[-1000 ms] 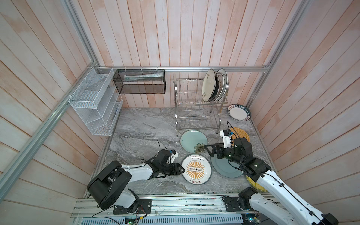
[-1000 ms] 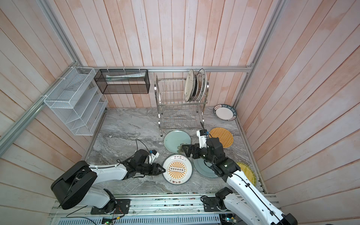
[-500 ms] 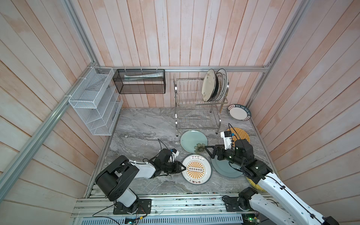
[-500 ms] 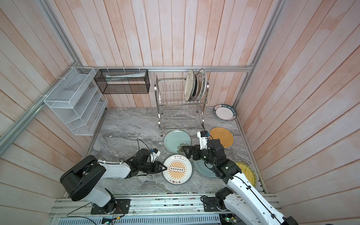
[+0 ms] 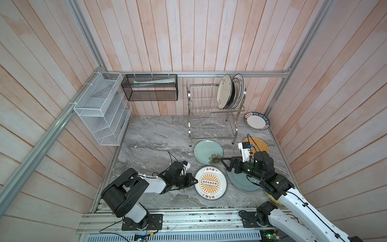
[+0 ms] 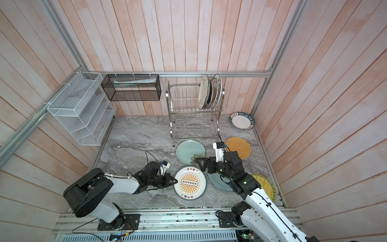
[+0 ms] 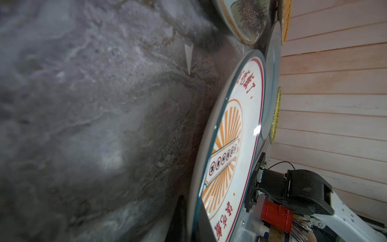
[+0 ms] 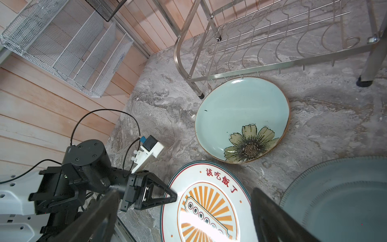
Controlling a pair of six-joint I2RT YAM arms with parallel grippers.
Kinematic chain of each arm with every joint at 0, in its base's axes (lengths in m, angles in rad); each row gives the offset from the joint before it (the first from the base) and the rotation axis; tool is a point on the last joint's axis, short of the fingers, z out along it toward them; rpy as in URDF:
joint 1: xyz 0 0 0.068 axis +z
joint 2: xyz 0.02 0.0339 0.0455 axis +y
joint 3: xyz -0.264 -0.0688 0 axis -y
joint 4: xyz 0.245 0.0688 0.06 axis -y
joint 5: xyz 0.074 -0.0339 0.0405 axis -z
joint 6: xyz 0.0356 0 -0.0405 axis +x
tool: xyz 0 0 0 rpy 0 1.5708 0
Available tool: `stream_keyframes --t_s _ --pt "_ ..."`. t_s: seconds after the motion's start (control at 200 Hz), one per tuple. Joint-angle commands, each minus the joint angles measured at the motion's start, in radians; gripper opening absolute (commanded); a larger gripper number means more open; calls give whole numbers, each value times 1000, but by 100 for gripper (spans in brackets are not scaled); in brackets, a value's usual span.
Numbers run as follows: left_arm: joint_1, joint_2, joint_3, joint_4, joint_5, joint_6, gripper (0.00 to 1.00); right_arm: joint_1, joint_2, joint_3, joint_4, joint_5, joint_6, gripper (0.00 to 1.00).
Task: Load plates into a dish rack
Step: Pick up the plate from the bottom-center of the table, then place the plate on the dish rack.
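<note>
A: Top views first. Which way does the sunburst plate (image 5: pixel 210 182) lie from the left hand (image 5: pixel 195 180)?

B: In both top views it lies face up on the surface (image 5: pixel 150 142), straight out in front of that hand. The hand reaches in low from the robot's left and is clenched on the nearest part of the rim.

A: And the right hand (image 5: pixel 225 164)?

B: It is spread wide and grasps nothing. It hovers over the plate's far right edge. It is near, but the left arm has the plate.

A: The dish rack (image 5: pixel 211 117)?

B: It stands beyond the plate, toward the back wall, with the flower plate (image 5: pixel 208 152) lying between. Several plates stand at the right end of its top tier, and the slots to their left look free. I judge the carry runs away from the robot.

A: Left wrist view?

B: The left hand (image 7: pixel 191 225) has one dark finger under the rim of the sunburst plate (image 7: pixel 230 136) and another on top. The plate is round, so it has no long axis. What matters is that it is pinched at one edge only. I cannot tell whether that edge is off the surface.

A: Right wrist view?

B: The left hand (image 8: pixel 167 196) meets the rim from the side. The right hand (image 8: pixel 186 218) frames the plate with its fingers, clear of it. The grey-blue plate (image 8: pixel 345 199) lies just beside. The rack's lower tier stands bare behind the flower plate.
</note>
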Motion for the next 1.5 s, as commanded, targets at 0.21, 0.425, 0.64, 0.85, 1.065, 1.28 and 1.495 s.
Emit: stream_keyframes --t_s 0.21,0.425,0.64,0.85,1.065,1.28,1.495 --pt "66 -435 -74 -128 -61 -85 0 -3 9 18 48 -26 24 98" --pt "190 -741 -120 -196 15 -112 0 -1 44 11 117 -121 60 98" --pt "202 -711 -105 -179 71 -91 0 35 93 29 166 -212 74 90" --pt "202 -688 -116 -106 88 -107 0 52 111 35 113 -138 73 64" --pt "202 -687 -109 -94 101 -108 0 58 132 23 146 -151 92 49" --pt "202 -695 -115 -93 101 -104 0 79 155 5 180 -169 109 28" --pt "201 -696 -114 -91 100 -87 0 99 145 -21 212 -176 144 12"
